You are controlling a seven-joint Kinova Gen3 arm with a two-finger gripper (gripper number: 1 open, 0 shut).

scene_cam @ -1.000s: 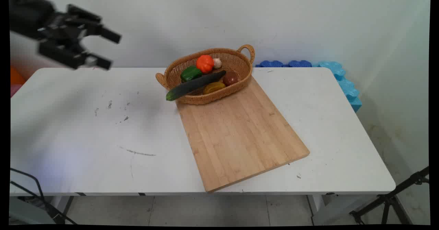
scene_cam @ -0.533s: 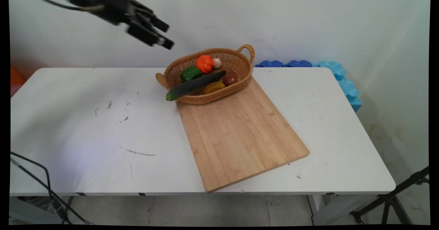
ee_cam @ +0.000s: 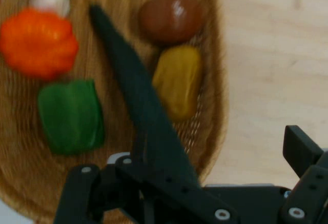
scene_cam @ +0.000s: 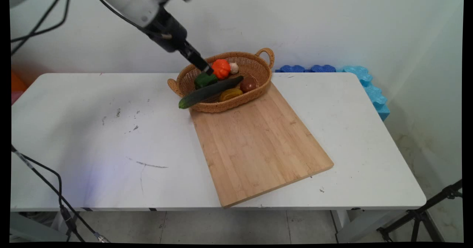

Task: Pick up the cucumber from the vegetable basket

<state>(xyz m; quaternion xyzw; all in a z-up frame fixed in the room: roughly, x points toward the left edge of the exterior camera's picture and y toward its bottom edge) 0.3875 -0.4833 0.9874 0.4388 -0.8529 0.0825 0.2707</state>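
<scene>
— How is the light in the main view?
— Bright and even, with soft shadows only. A faint one lies left of the basket [scene_cam: 221, 81] on the white table.
— Any glare?
— Hardly any there. In the hand view, a small highlight sits on the brown vegetable [ee_cam: 170, 18], upper centre.
— Sharpness?
— The hand view is soft throughout; the main view's edges bow slightly.

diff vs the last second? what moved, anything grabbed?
The gripper swung from high at the table's left to the right and down to the basket, by the green pepper and orange pepper. It holds nothing. Basket, vegetables, cucumber and cutting board stayed put.
</scene>
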